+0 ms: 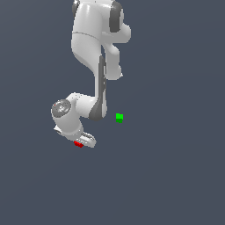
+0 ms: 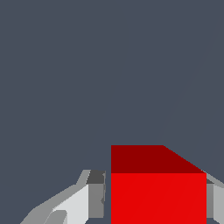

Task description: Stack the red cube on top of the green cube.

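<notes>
Around the pincer (image 1: 80,143) the plain dark grey bench (image 1: 176,184) lies bare on every side, with open room out to each edge of the exterior view. Between its fingers sits the red cube (image 1: 78,144). In the wrist view the red cube (image 2: 157,192) fills the space between the two fingers (image 2: 97,197): the far finger's pad lies right against one face, while a thin dark gap shows at the near one, so the pincer is closed about the cube or very nearly so. I cannot tell whether the cube rests on the bench or is lifted off it.

Farther off, toward the exterior view's right and a little higher in that picture, the green cube (image 1: 119,117) stands alone, well apart from the pincer and the red cube. Nothing lies between the two cubes. The white arm (image 1: 94,52) rises behind the pincer toward the top of the exterior view, passing beside the green cube without touching it.
</notes>
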Motion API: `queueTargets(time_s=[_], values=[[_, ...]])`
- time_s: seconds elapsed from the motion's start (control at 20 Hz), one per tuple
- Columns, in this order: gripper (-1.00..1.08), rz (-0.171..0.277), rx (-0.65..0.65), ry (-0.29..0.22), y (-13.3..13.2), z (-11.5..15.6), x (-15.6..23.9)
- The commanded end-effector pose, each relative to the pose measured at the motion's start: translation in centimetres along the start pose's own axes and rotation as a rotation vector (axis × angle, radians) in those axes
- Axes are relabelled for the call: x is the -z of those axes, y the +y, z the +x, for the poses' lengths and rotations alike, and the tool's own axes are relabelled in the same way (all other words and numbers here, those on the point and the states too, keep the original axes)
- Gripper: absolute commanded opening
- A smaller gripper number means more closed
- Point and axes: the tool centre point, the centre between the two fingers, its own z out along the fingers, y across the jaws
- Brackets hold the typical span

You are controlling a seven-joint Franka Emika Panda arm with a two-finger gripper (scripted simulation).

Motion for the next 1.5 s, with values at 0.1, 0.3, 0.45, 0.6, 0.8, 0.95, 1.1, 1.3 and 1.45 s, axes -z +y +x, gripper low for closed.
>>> queueTargets(time_s=[0.1,0.3,0.45,0.6,0.8,0.95,1.1,1.3,1.45], values=[[-1.00,0.000,0.000,0.001,0.0,0.1,0.0],[-1.00,0.000,0.000,0.001,0.0,0.1,0.0],[-1.00,0.000,0.000,0.001,0.0,0.1,0.0],[-1.00,0.000,0.000,0.001,0.0,0.0,0.3],[-1.00,0.000,0.000,0.001,0.0,0.0,1.5],[-1.00,0.000,0.000,0.001,0.0,-0.1,3.2],[-1.00,0.000,0.000,0.001,0.0,-0.1,5.5],[-1.00,0.000,0.000,0.001,0.0,-0.1,8.0],[-1.00,0.000,0.000,0.001,0.0,-0.1,9.3]])
